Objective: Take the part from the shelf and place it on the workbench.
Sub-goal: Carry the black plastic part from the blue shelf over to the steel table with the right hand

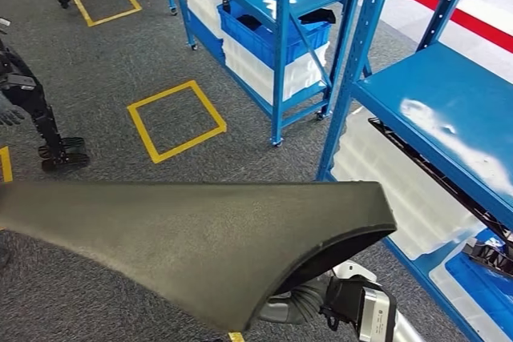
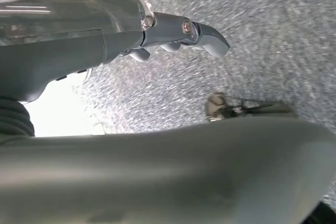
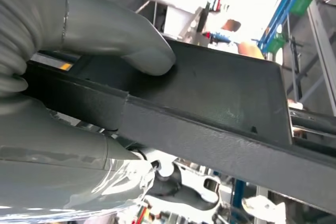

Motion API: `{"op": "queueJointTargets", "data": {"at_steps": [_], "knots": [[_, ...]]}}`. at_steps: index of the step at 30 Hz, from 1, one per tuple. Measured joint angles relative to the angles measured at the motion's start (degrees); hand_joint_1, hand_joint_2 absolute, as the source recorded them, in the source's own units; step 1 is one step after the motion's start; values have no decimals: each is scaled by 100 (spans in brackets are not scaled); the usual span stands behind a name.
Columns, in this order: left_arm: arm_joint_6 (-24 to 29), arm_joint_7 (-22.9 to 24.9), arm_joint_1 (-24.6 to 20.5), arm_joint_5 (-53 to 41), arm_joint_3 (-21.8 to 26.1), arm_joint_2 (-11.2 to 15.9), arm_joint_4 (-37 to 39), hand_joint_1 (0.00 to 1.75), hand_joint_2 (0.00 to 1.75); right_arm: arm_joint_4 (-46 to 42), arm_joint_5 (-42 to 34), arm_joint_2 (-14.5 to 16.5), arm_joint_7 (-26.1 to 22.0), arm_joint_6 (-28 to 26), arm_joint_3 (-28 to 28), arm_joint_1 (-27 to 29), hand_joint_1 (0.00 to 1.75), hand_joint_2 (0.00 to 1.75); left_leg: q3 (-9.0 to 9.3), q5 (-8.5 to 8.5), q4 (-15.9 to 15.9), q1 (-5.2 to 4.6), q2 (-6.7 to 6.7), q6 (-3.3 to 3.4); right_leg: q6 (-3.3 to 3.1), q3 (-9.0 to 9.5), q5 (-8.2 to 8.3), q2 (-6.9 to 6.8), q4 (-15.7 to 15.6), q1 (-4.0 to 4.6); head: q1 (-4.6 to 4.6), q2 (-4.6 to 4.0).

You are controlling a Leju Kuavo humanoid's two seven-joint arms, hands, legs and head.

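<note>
Clamped between the thick grey thumb and the darker fingers of my right hand is the long dark textured plastic trim part, carried flat across my front, above the floor. Fingers of my left hand are stretched out over the carpet, grasping nothing. Underfoot lies grey speckled carpet marked with yellow taped squares — a red stripe runs further off. Blue steel shelving racks stand ahead and to my right; one holds a blue plastic bin with dark pieces inside. Another robot's dark legs stand at the left.
</note>
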Motion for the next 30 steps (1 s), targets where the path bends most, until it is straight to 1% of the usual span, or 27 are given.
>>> {"op": "queueJointTargets", "data": {"at_steps": [1,3,4,5,7,8,9,10,11,12,13,14,15,16,17,18,19,20,21,22,23,25,26,27,28,29,30], "knots": [[-3,16,8,-19,0,-2,0,0,175,10,-2,-13,2,0,0,0,175,175,168,209,-350,4,57,6,16,31,-24,-63,0,-2,0,-1],[-4,48,0,-54,-2,-13,2,0,175,19,-9,-38,4,-1,0,5,175,175,509,486,-1048,-41,313,46,66,83,-75,-176,1,15,-1,-1],[-8,63,-7,-74,-3,-20,3,0,175,23,-10,-51,5,-4,1,9,175,175,593,531,-1237,-71,412,76,92,98,-94,-230,1,28,-1,-1],[-11,77,-7,-90,-5,-28,4,0,175,27,-8,-65,7,-10,4,15,175,175,615,516,-1307,-105,462,108,121,109,-108,-287,-7,39,-1,0],[-19,104,14,-119,-8,-37,5,0,175,33,6,-85,10,-40,14,32,175,175,612,521,-1345,-115,365,179,178,154,-139,-376,-32,31,-1,-1],[-21,115,29,-133,-12,-44,5,0,175,32,17,-97,9,-64,18,47,175,175,628,530,-1372,-107,306,216,202,167,-185,-305,-7,19,1,-1],[-22,125,31,-149,-17,-51,6,0,175,29,26,-114,6,-89,20,71,175,175,646,541,-1400,-94,250,256,213,129,-280,-168,112,9,7,-1],[-25,129,25,-163,-22,-59,7,0,175,26,42,-138,3,-113,22,106,175,175,664,548,-1421,-80,188,291,213,19,-428,5,356,2,14,0],[-27,131,15,-179,-28,-68,7,0,175,25,56,-169,-1,-132,23,152,175,175,668,545,-1425,-85,120,314,205,-164,-599,168,715,5,20,0],[-32,132,5,-193,-33,-78,9,0,175,25,73,-200,-3,-147,25,202,175,175,670,540,-1423,-91,46,333,198,-381,-751,248,1107,12,26,0],[-38,133,1,-206,-37,-87,11,0,175,25,93,-229,-3,-162,27,253,175,175,676,536,-1422,-97,-31,341,196,-567,-822,279,1411,19,26,-1],[-45,135,5,-217,-43,-98,15,0,175,25,106,-254,-2,-178,31,299,175,175,686,530,-1420,-102,-108,345,194,-670,-776,294,1531,26,26,-1],[-55,136,10,-226,-50,-110,19,0,175,25,116,-275,-2,-192,34,336,175,175,701,524,-1416,-105,-185,344,191,-667,-616,307,1426,30,26,-1],[-63,137,14,-228,-65,-121,21,0,175,21,121,-294,-1,-204,39,364,175,175,720,514,-1410,-104,-265,339,185,-566,-369,340,1116,29,26,-1],[-69,137,16,-232,-85,-137,22,0,175,17,122,-314,-1,-213,43,383,175,175,731,500,-1402,-100,-339,326,177,-430,-139,449,741,22,26,-1],[-73,137,10,-237,-104,-151,23,0,175,12,124,-333,-1,-218,46,404,175,175,728,485,-1380,-103,-412,307,173,-310,27,583,404,8,26,-1],[-74,138,4,-241,-120,-163,24,0,175,3,126,-353,2,-224,50,429,175,175,714,477,-1366,-98,-477,281,168,-234,117,697,182,1,26,-1],[-74,138,6,-246,-128,-175,25,0,175,-5,129,-371,5,-228,52,451,175,175,694,474,-1359,-88,-538,251,156,-207,125,774,97,3,26,-1],[-75,139,13,-250,-131,-184,25,0,175,-16,131,-384,8,-234,54,470,175,175,679,477,-1356,-79,-598,221,142,-199,121,763,76,12,26,-1],[-75,140,26,-252,-133,-190,26,0,175,-31,133,-392,11,-240,55,478,175,175,673,477,-1365,-63,-654,193,115,-187,124,698,71,13,26,-1],[-76,140,39,-255,-133,-200,27,0,175,-43,133,-398,13,-243,57,476,175,175,665,455,-1344,-64,-639,168,85,-167,126,632,57,8,24,-1],[-76,133,32,-255,-133,-213,28,0,175,-72,131,-403,14,-245,59,473,175,175,532,274,-1056,-72,-417,115,32,-124,124,472,28,-11,18,0],[-75,126,21,-251,-133,-220,28,0,175,-80,131,-406,14,-245,60,471,175,175,382,121,-752,-70,-253,86,13,-107,111,388,25,-3,15,0],[-73,118,9,-246,-133,-220,28,0,175,-86,130,-408,14,-245,61,469,175,175,194,-35,-385,-56,-139,57,-1,-94,95,301,26,5,15,-1],[-71,110,4,-239,-133,-220,28,0,175,-88,130,-409,16,-244,64,466,175,175,27,-138,-67,-41,-81,35,-7,-81,79,215,26,13,15,-1],[-67,103,8,-229,-133,-220,28,0,175,-88,130,-410,18,-243,67,462,175,175,-73,-156,113,-30,-52,22,-7,-65,59,134,26,17,15,-1],[-60,95,16,-221,-133,-220,28,0,175,-88,131,-410,19,-240,71,455,175,175,-70,-74,90,-23,-33,17,-2,-44,38,60,26,18,15,-1]]}}
